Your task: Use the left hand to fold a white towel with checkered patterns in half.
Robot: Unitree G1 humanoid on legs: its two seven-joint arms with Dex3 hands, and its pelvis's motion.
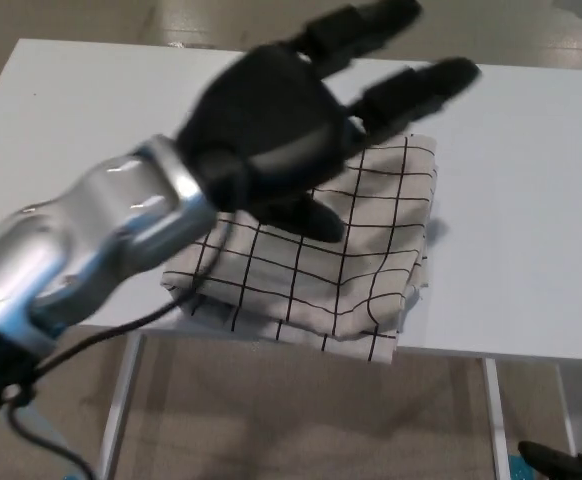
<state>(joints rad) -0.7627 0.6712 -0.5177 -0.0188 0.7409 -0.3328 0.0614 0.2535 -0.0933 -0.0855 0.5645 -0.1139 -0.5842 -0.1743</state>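
Observation:
The white towel with black checks [341, 260] lies folded on the white table [531, 200], its near edge hanging a little over the table's front edge. My left hand [291, 120] hovers above the towel's far left part, raised toward the camera and blurred. Its fingers [416, 85] are spread apart and hold nothing. The hand and forearm hide the towel's upper left portion. My right hand shows only as a small dark tip [561, 462] at the bottom right corner, below the table.
The table stretches wide to the left and right of the towel. A table leg [496, 420] shows beneath the front edge, over a tan floor [301, 420].

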